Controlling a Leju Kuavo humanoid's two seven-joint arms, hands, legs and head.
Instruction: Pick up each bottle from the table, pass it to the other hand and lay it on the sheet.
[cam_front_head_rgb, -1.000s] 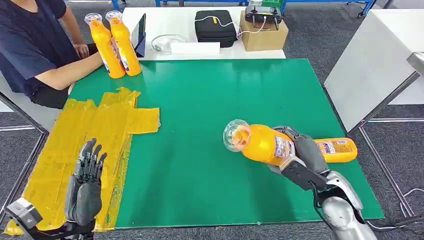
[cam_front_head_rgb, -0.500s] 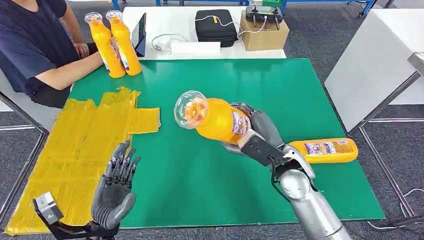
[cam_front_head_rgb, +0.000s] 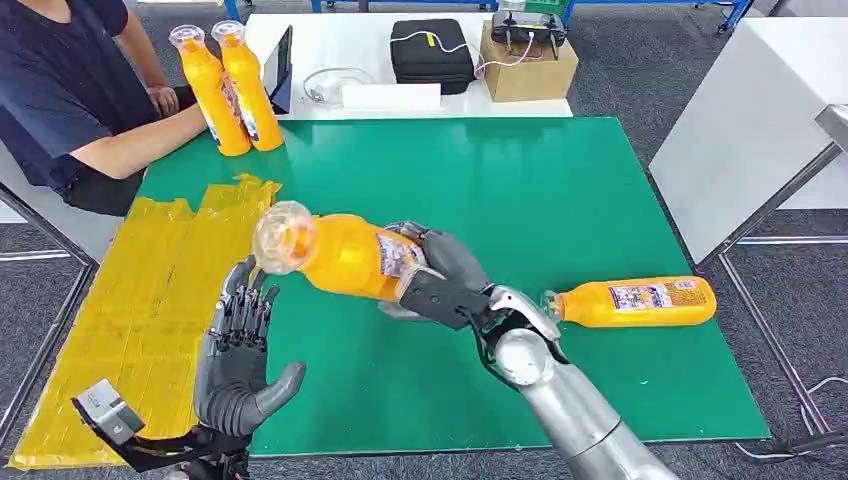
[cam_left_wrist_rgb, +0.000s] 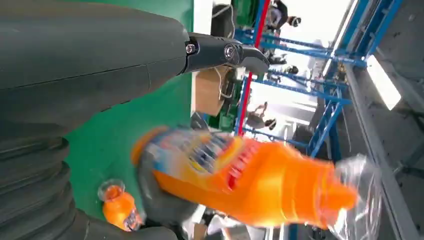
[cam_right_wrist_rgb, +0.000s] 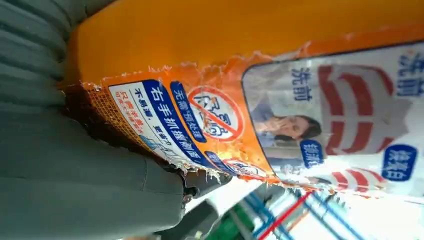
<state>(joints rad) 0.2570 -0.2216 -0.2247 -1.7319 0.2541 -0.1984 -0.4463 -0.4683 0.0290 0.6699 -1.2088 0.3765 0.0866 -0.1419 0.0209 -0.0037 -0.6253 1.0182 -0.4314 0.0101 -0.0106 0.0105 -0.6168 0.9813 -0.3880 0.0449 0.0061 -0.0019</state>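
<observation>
My right hand (cam_front_head_rgb: 440, 275) grips an orange bottle (cam_front_head_rgb: 335, 253) by its base and holds it in the air, clear cap pointing toward my left side. The left wrist view has the same bottle (cam_left_wrist_rgb: 250, 180) close in front, and its label (cam_right_wrist_rgb: 310, 115) shows up close in the right wrist view. My left hand (cam_front_head_rgb: 238, 350) is raised just below the cap with fingers spread, holding nothing. A second orange bottle (cam_front_head_rgb: 635, 301) lies on its side on the green table (cam_front_head_rgb: 520, 180) at the right. The yellow sheet (cam_front_head_rgb: 150, 300) covers the table's left part.
Two more orange bottles (cam_front_head_rgb: 228, 88) stand upright at the table's far left corner, beside a seated person's forearm (cam_front_head_rgb: 140, 145). Behind is a white table (cam_front_head_rgb: 400, 60) with a black case, a cardboard box and cables. A white cabinet (cam_front_head_rgb: 760, 120) stands at the right.
My right arm has carried the bottle up and leftward across the table. My left hand has risen and moved inward until it sits just under the cap.
</observation>
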